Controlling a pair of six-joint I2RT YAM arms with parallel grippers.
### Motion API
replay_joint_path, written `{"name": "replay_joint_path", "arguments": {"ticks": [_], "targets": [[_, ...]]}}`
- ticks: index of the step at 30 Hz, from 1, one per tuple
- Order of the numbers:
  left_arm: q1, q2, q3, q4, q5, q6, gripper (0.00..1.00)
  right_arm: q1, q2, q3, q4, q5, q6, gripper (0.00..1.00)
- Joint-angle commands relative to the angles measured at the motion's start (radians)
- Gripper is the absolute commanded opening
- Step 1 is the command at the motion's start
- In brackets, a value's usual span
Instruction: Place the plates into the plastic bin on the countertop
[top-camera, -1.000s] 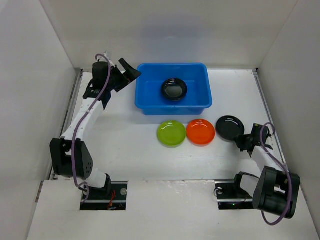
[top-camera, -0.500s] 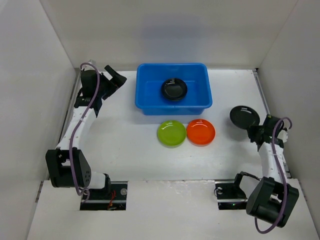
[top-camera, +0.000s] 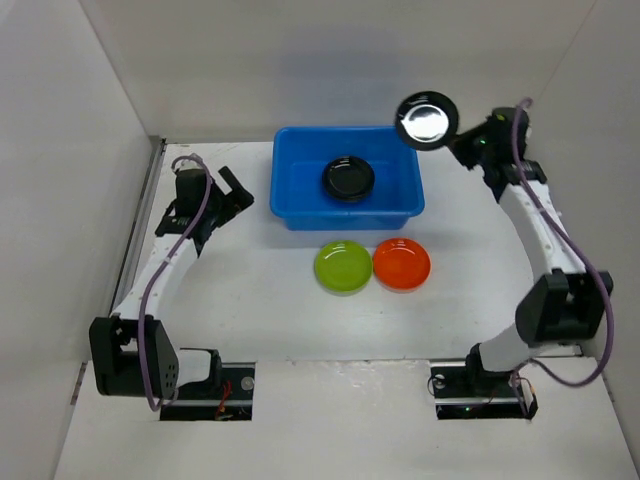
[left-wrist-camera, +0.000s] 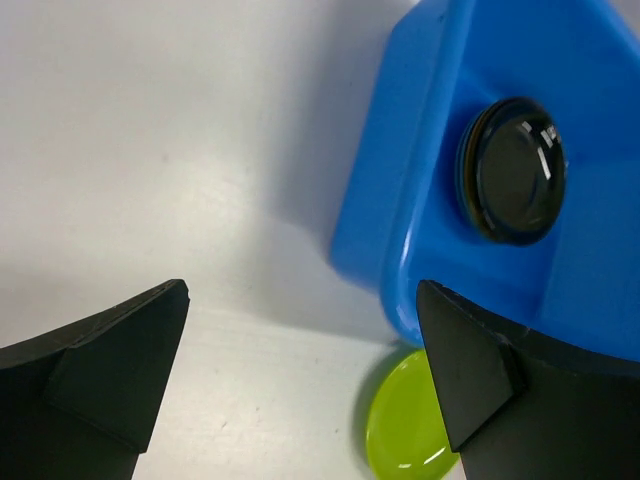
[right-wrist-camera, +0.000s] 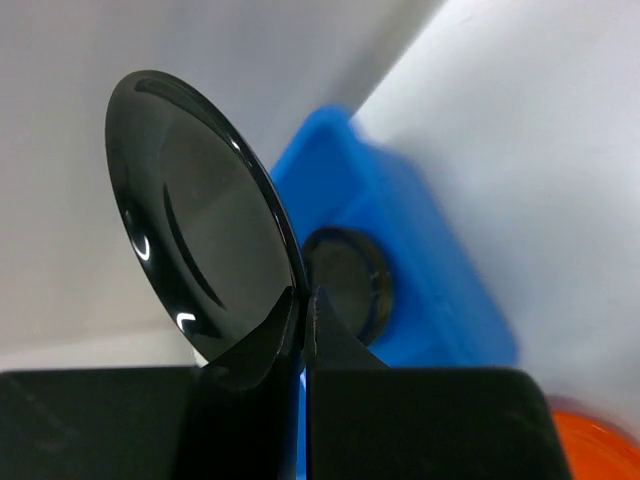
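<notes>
Glossy round black plate (top-camera: 427, 120) was pinched at its rim by the right gripper (top-camera: 455, 138), jaws shut tight on the edge. The plate was held roughly level, in the air above the far right corner of the smooth blue plastic bin (top-camera: 296, 196). A second before, that plate lay flat on the matte white countertop (top-camera: 250, 290), right of the orange plate (top-camera: 401, 264); since then it was lifted and carried back. The left gripper (top-camera: 236, 192) was spread wide, holding nothing, left of the bin; it had pulled away from the bin's far left corner. Inside the bin sat a stack (top-camera: 348, 179) topped by a shiny black dish. The lime green plate (top-camera: 343, 266) lay flat just beside the orange plate, in front of the bin.
</notes>
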Motion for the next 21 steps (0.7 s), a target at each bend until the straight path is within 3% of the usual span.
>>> {"name": "replay_joint_path", "arguments": {"ticks": [1,3,10,21], "targets": [[-0.009,-0.109,-0.06,-0.031,-0.016,0.013,1.0,0.112,0.156,0.181,0.009,-0.112,-0.136,0.0],[-0.028,-0.153,-0.105,-0.053,-0.011,0.005,1.0,0.166,0.271,0.284,-0.026,-0.152,-0.169,0.0],[-0.12,-0.206,-0.214,-0.077,0.04,-0.035,1.0,0.258,0.495,0.413,-0.033,-0.139,-0.189,0.0],[-0.258,-0.108,-0.275,0.03,0.073,-0.089,1.0,0.301,0.641,0.475,-0.06,-0.132,-0.24,0.06]]}}
